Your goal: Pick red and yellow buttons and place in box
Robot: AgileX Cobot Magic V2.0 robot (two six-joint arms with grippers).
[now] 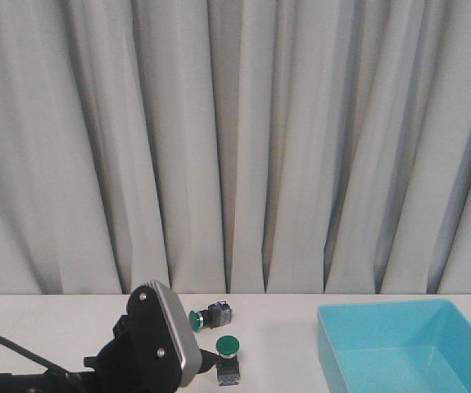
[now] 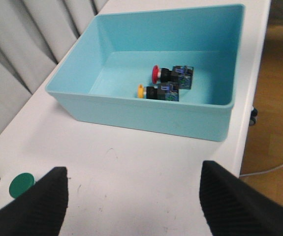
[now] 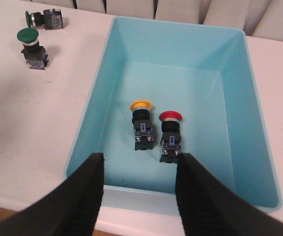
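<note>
Box (image 3: 239, 98) on desk (image 2: 131, 167), red button (image 3: 171, 129) and yellow button (image 3: 142, 123) lying side by side inside.
Right pincer (image 3: 139, 196) spread open, empty, above box's near wall; left pincer (image 2: 131, 206) open, empty, short of box. Box cropped in front view.

Backdrop: pale grey pleated curtain (image 1: 235, 147), full width, hanging to the tabletop's far edge. Tabletop (image 2: 131, 167): white, faintly scuffed. Floor (image 2: 274, 113): brown, beside the tabletop. Light: even, soft shadows.
</note>
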